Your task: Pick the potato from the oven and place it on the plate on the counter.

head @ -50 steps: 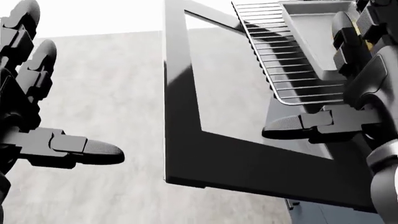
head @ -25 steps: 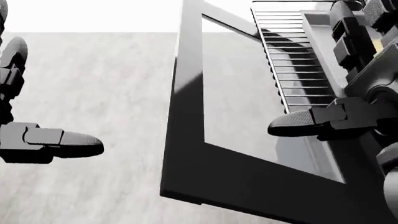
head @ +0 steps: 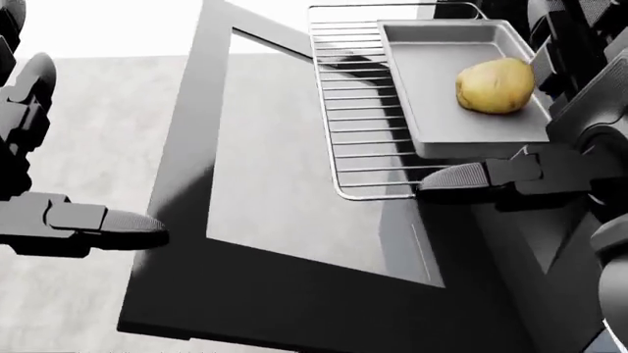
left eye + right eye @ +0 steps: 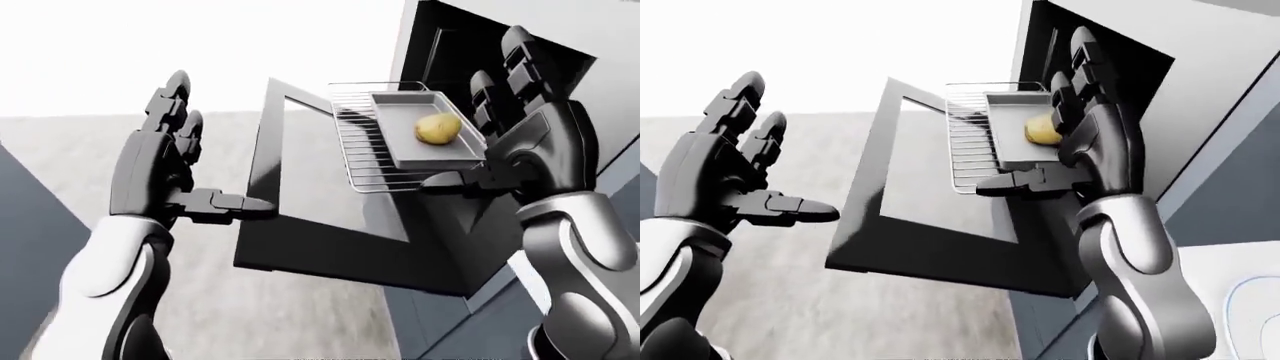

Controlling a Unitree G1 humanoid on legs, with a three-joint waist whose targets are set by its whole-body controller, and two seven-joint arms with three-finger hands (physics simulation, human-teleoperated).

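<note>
Potato (image 3: pixel 495 85): loose in tray (image 3: pixel 442 103), ungrasped. Right hand (image 4: pixel 530 142): fingers spread, empty, beside tray. Left hand (image 4: pixel 160 169): spread, empty. Advice: approach from above, close fingers evenly, avoid nudging tray.

You get bright, even renders, sharp throughout, no blur. Background above oven door (image 3: pixel 294 220) blown out white. Soft shadow under door's left edge; oven cavity right of door dark.

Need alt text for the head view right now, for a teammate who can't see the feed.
A potato lies in a grey baking tray on a wire oven rack pulled out over the open oven door. The open right hand stands beside the tray; the open left hand is at the left edge.
</note>
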